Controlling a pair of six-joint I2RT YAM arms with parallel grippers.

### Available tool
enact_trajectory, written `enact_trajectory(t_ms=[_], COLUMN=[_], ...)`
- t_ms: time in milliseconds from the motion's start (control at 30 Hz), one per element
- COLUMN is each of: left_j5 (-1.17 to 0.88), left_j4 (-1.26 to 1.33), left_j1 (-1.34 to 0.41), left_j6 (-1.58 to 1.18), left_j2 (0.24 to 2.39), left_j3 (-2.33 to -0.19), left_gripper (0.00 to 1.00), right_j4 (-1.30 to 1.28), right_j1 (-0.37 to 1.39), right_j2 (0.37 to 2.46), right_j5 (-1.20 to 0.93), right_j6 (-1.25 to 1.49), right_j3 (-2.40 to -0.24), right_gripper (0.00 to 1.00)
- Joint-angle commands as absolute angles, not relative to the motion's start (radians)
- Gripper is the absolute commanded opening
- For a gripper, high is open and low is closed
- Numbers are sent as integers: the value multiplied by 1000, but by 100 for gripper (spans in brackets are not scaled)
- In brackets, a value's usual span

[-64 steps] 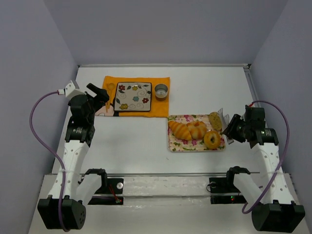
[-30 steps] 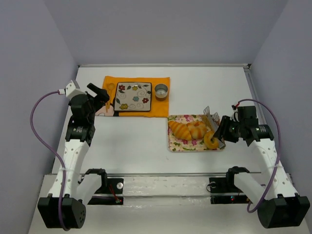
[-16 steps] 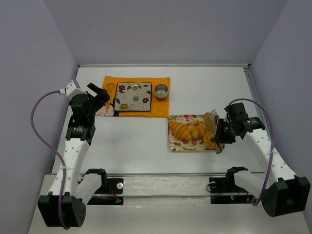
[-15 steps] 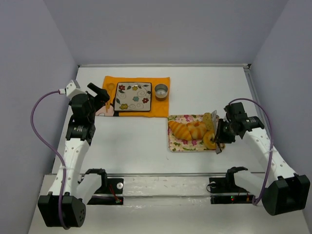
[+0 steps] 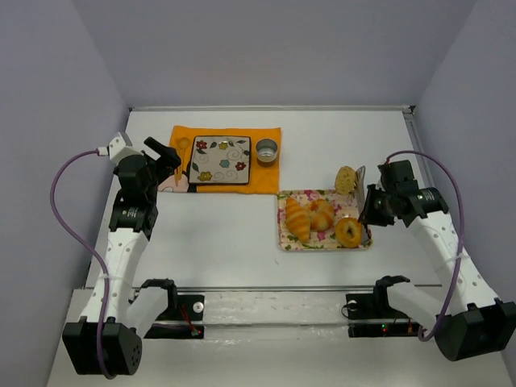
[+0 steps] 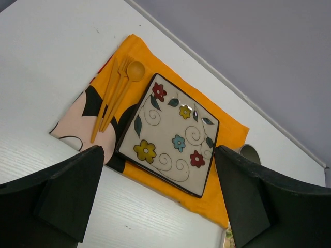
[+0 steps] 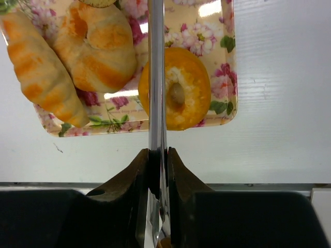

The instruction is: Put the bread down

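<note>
My right gripper (image 7: 158, 155) clenches the tongs (image 7: 156, 77), which pinch the bread (image 5: 347, 179) (by the tray's (image 5: 322, 245) far edge); my left gripper (image 6: 158, 155) gapes wide.

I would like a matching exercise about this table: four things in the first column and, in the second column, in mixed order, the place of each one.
Things
1. bread
2. doughnut
3. metal cup
4. orange spoon

Places
A. on the cloth, left of the flowered plate
B. lying on the floral tray
C. gripped in the tongs, not on the tray
D. just right of the flowered plate

Pairs: 1-C, 2-B, 3-D, 4-A
</note>
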State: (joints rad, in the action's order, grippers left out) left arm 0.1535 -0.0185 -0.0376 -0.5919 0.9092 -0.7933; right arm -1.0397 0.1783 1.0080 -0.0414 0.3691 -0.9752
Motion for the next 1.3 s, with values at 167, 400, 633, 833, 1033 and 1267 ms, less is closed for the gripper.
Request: enact_trajectory(t_ms=[167,400,633,833,1033,1267], left_j5=[158,164,146,149,164,173], left_j4=[34,31,25,20,11,9], left_j1=[-38,-38,-38,-38,-38,-38], left_j6=[-589,-588,-594,-597,-598,-601], left_j2=[905,907,907,897,897,907], left_j3=[-793,-795,-795,-793,-793,-795], left_gripper=[99,99,99,99,99,99], right_j4=[-985,-824,-646,-626,-706,-747], right_j1=[222,464,566,658,692,739], right_j2=[973,1144,1501,1858,2118,2184], right_j5=[-49,-5,-55,-86,-32,-6], right_j6=[330,324,247,199,204,187], right_j3=[-1117,-1299,-1569,-1897,-2127,-2143], right_gripper=[7,7,7,7,7,7])
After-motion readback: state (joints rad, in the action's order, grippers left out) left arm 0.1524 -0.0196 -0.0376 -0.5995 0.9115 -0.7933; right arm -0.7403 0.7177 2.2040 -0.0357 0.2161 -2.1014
